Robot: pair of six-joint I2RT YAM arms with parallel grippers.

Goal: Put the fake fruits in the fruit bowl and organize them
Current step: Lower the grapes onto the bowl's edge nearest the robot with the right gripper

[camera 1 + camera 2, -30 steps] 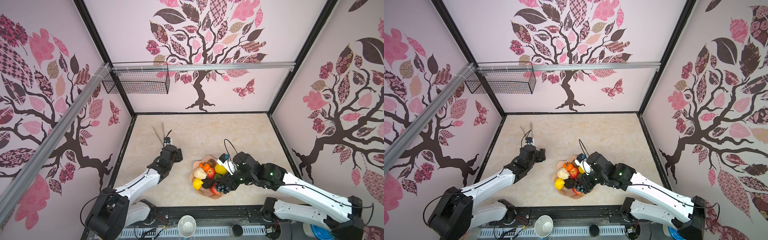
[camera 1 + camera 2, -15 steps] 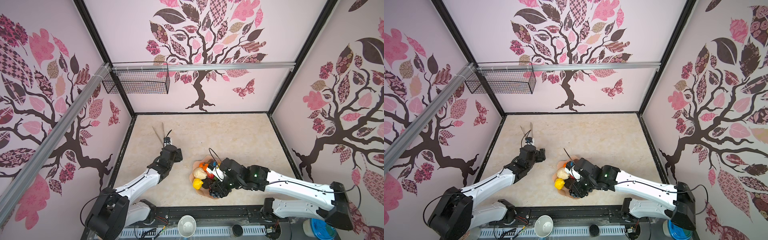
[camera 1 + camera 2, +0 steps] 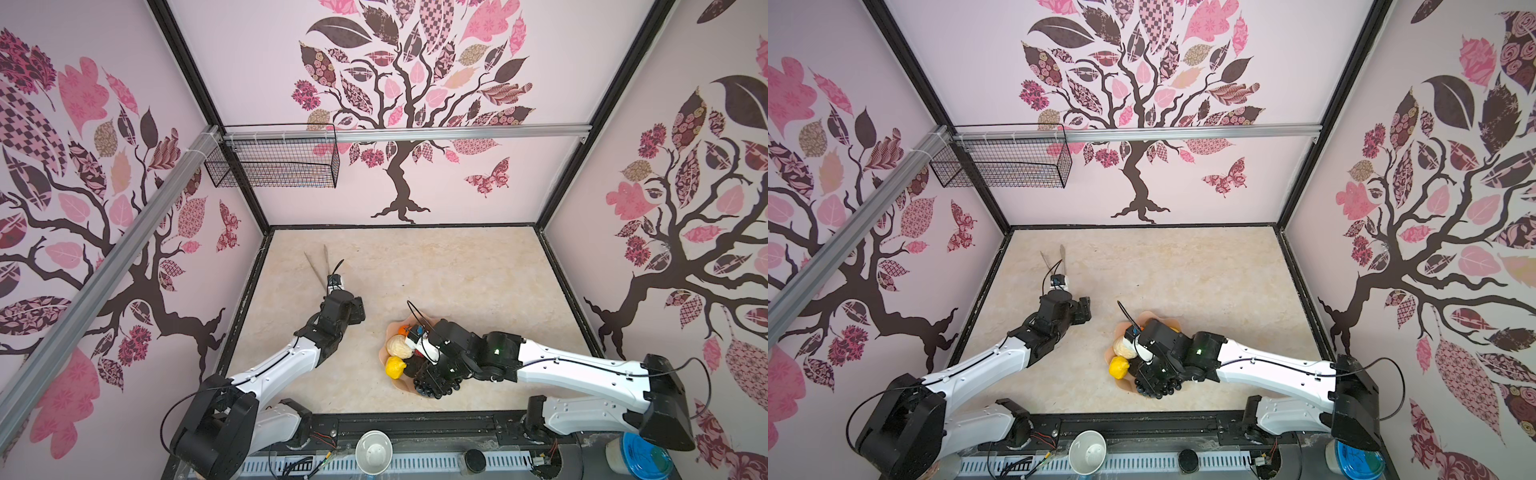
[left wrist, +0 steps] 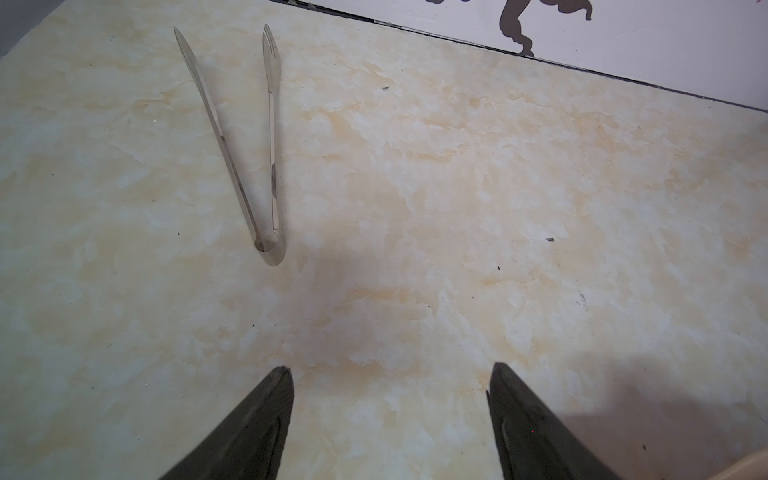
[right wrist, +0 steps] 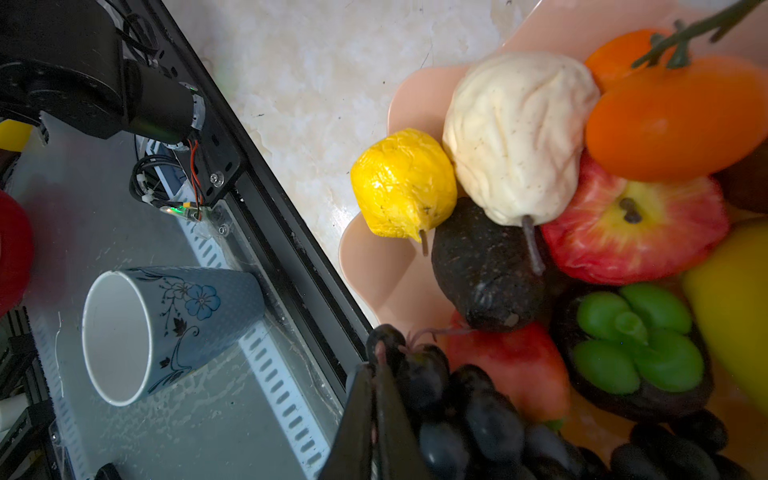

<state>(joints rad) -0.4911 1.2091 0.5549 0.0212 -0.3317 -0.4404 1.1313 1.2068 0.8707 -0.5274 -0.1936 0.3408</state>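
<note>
**Pink fruit bowl (image 5: 361, 266) nearly filled, grapes (image 5: 469, 415) held at its rim**

No fruit lay loose on the table (image 3: 436, 270) in either top view, so the placing looked all but finished. The fruit bowl sat near the table's front edge, under the right arm, heaped with fruit. The right gripper (image 5: 372, 374) was at the bowl's near rim. Its fingers were closed and apparently pinching the stem of the grapes, which spilled over that rim. What seemed left was to let the grapes go and perhaps tidy the heap.

The left gripper (image 4: 388, 370) hung over bare table near the tongs (image 4: 272, 253), its fingers wide apart and empty.

The right wrist view showed eleven pieces:
- one bunch of grapes
- one yellow pear (image 5: 403, 183)
- one cream pear (image 5: 515, 137)
- two oranges (image 5: 673, 120)
- one red apple (image 5: 623, 241)
- a second red fruit (image 5: 511, 370), half hidden
- one avocado (image 5: 486, 270)
- one mangosteen (image 5: 636, 349)
- one lemon (image 5: 735, 316)
- one dark brown fruit, partly hidden

Besides these there was one bowl, one pair of tongs, and one cup (image 5: 174, 328) off the table by the front rail.
</note>
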